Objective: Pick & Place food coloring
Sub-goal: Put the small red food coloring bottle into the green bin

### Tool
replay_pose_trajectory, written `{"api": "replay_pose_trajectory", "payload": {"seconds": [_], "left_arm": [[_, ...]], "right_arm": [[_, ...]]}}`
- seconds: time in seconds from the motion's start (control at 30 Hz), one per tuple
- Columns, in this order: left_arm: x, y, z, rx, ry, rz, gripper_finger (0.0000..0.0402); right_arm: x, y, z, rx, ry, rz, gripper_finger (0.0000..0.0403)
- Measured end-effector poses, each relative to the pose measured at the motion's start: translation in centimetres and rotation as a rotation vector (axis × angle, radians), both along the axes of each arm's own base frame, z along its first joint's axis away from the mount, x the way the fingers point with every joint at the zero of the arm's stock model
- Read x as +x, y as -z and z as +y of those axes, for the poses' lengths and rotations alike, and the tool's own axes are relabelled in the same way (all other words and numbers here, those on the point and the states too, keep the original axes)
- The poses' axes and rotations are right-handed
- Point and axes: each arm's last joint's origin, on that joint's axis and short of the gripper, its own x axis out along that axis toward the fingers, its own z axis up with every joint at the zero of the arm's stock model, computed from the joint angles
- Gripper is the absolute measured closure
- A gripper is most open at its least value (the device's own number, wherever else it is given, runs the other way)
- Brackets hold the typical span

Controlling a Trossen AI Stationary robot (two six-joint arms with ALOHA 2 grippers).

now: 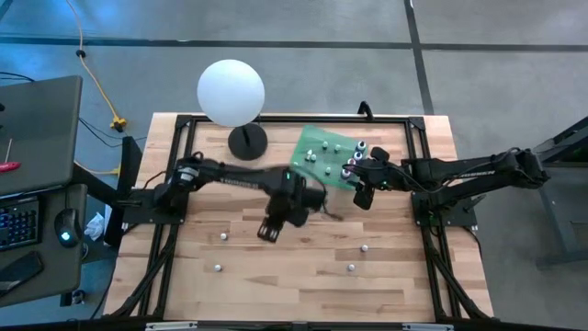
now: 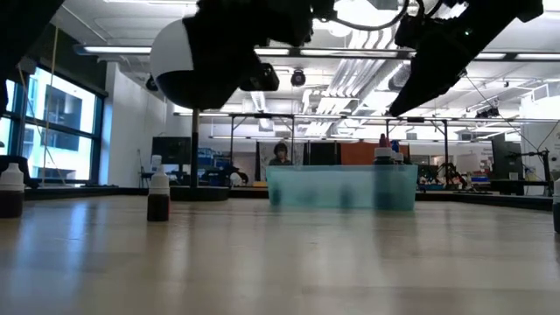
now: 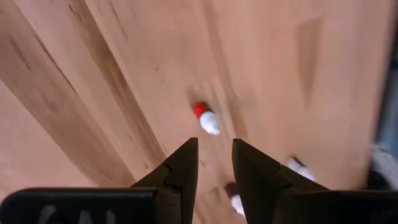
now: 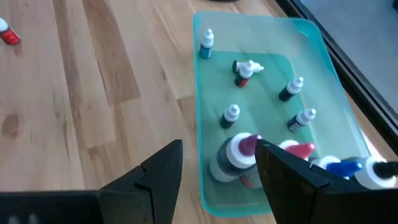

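Note:
Small food coloring bottles with whitish caps stand scattered on the wooden table (image 1: 223, 236) (image 1: 351, 268). Several more sit in the green tray (image 1: 323, 145); the right wrist view shows them upright or lying on the tray (image 4: 323, 81). My left gripper (image 1: 268, 230) hovers over the table's middle, narrowly open and holding nothing. A red bottle (image 3: 206, 118) stands upright beyond its fingertips (image 3: 214, 149). My right gripper (image 1: 363, 195) hangs half open over the tray's near edge, above a grey white-capped bottle (image 4: 233, 155), and holds nothing.
A white globe lamp (image 1: 231, 90) on a black base (image 1: 247, 140) stands left of the tray, at the far side. The low view shows two dark bottles (image 2: 158, 197) (image 2: 10, 191) upright on the table, with the tray (image 2: 341, 185) behind. A desk with a keyboard stands left of the table.

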Motion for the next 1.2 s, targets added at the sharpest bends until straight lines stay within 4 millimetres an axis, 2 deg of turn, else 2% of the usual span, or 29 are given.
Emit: {"api": "replay_pose_trajectory", "payload": {"seconds": [0.13, 0.27, 0.43, 0.57, 0.67, 0.83, 1.03, 1.1, 1.2], "left_arm": [[-0.3, 1.5, -2.6, 0.07, -0.004, 0.009, 0.0305], [-1.0, 3.7, -4.3, 0.09, -0.041, 0.048, 0.0305], [-2.0, 6.2, -5.0, 0.141, -0.038, 0.106, 0.0305], [-2.3, 6.3, -4.9, 0.177, -0.041, 0.112, 0.0305], [-2.5, 5.6, -4.6, 0.261, -0.038, 0.065, 0.0305], [-3.6, 2.3, -4.0, 0.332, -0.066, -0.035, 0.0305], [-6.9, -2.1, -3.9, 0.363, -0.186, -0.142, 0.0305], [-8.3, -2.4, -4.1, 0.353, -0.216, -0.21, 0.0305], [-9.8, -1.3, -4.7, 0.27, -0.281, -0.385, 0.0305]], "right_arm": [[0.1, 0.0, 0.0, 0.005, -0.013, -0.02, 0.0208], [0.4, -0.3, 0.1, 0.035, -0.047, -0.058, 0.0208], [0.5, -0.3, 0.3, 0.061, -0.076, -0.065, 0.0208], [0.5, -0.3, 0.3, 0.062, -0.075, -0.07, 0.0208], [0.6, -0.4, 0.3, 0.061, -0.076, -0.083, 0.0208], [0.7, -0.5, 0.3, 0.06, -0.077, -0.097, 0.0208], [0.7, -0.5, 0.3, 0.063, -0.074, -0.097, 0.0208], [0.7, -0.5, 0.3, 0.063, -0.074, -0.096, 0.0208], [0.7, -0.5, 0.3, 0.061, -0.076, -0.095, 0.0208]]}}
